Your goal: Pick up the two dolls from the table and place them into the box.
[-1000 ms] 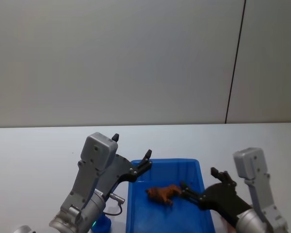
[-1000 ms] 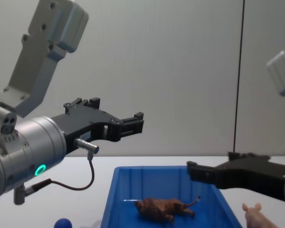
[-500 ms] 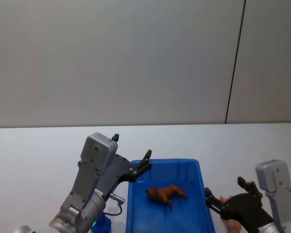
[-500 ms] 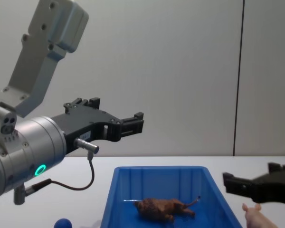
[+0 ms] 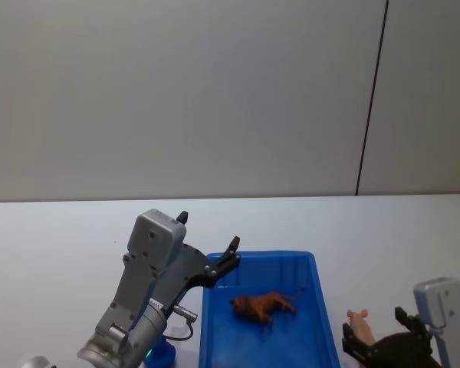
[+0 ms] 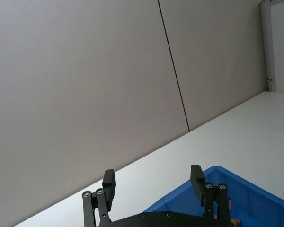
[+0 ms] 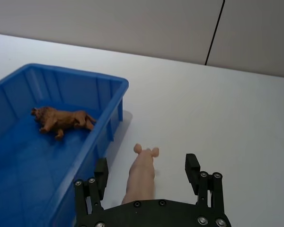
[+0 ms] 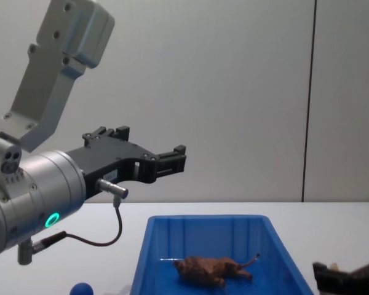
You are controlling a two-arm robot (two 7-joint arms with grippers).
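Observation:
The blue box (image 5: 276, 256) stands on the white table (image 5: 54, 238) with a brown furry doll (image 5: 262, 305) lying on its floor. To the box's right, a pale pink doll (image 7: 142, 174) lies on the table, also seen from the head camera (image 5: 359, 325). My right gripper (image 7: 146, 168) is open just above it, with one finger on each side of the pink doll and neither touching it; it sits low at the right (image 5: 377, 343). The left gripper (image 5: 211, 232) hangs open and empty over the box's left rim. A dark-blue round object rests left of the box.
The box's tall right wall (image 7: 111, 118) stands close beside the pink doll. White tabletop stretches to the right and behind it (image 7: 217, 109). A grey wall with a dark vertical seam (image 5: 372, 100) backs the table.
My right gripper has drawn back out of the box, moving right and down to the pink doll on the table. The brown doll stays in the box. The left arm has not moved.

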